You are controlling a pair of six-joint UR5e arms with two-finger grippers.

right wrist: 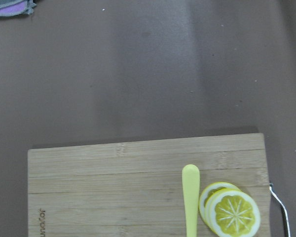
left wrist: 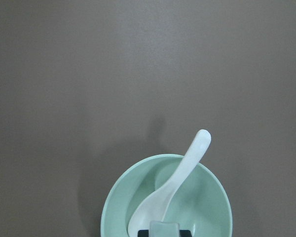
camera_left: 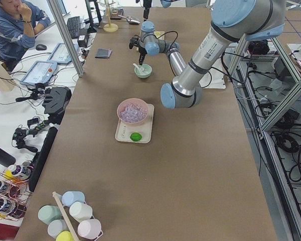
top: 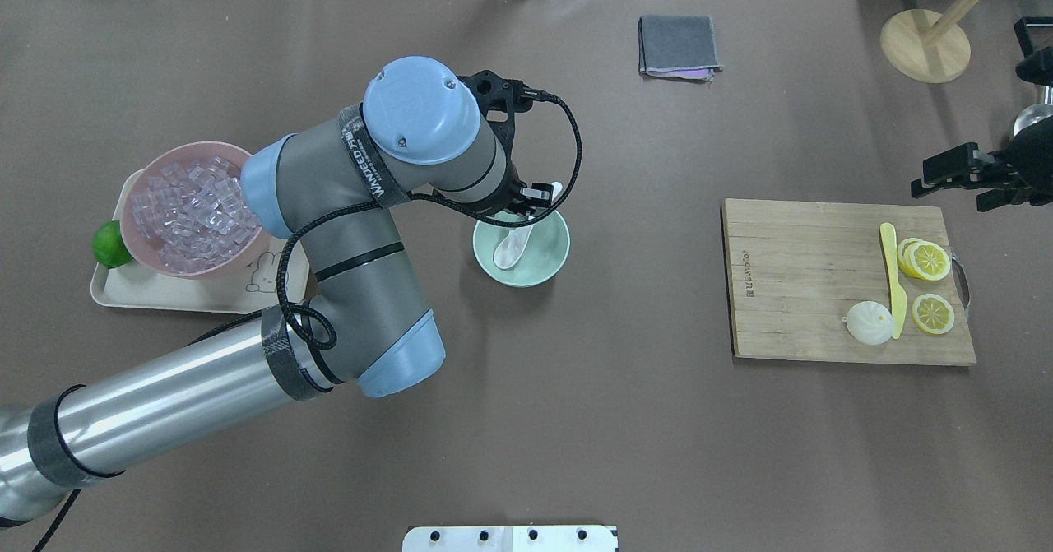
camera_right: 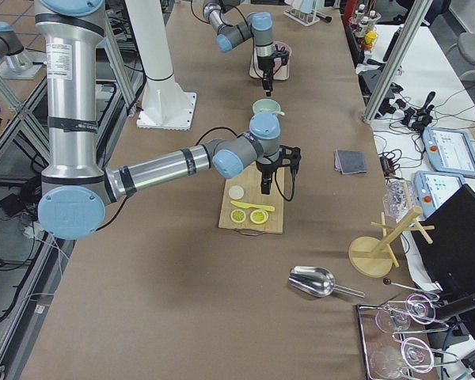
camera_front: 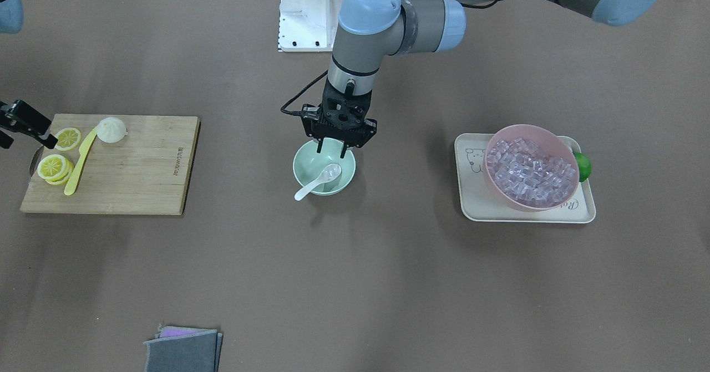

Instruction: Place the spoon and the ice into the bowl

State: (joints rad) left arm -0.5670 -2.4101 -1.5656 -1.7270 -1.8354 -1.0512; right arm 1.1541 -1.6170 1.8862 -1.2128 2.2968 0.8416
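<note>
- Mint-green bowl [camera_front: 304,164] stands near the middle of the brown worktop [camera_front: 388,278], directly under the left end effector [camera_front: 331,150].
- White spoon [camera_front: 319,181] lies in that bowl: scoop on the bottom, handle leaning over the rim on the side away from the robot.
- Left end effector is letting go of the ice [left wrist: 164,227], a small pale translucent cube that shows between the dark fingertips at the bottom edge of the left wrist view, just above the spoon's scoop and inside the rim's outline.
- Many like cubes fill a pink bowl [camera_front: 491,183] on a cream tray [camera_front: 471,194], well apart from the mint bowl on the robot's left.
- Writing: the bamboo cutting board [camera_front: 138,178] bears a burned mark that reads roughly "Joyoung"; the tray carries small animal drawings and a script word I cannot read; white lettering on the left arm's black band is too small to make out.
- Left arm comes in low from the robot's left, bends sharply at the elbow, and points its wrist straight down.
- Right end effector [top: 958,188] hovers at the board's outer end near the lemon slices [camera_front: 54,167], fingers apart and holding nothing.
</note>
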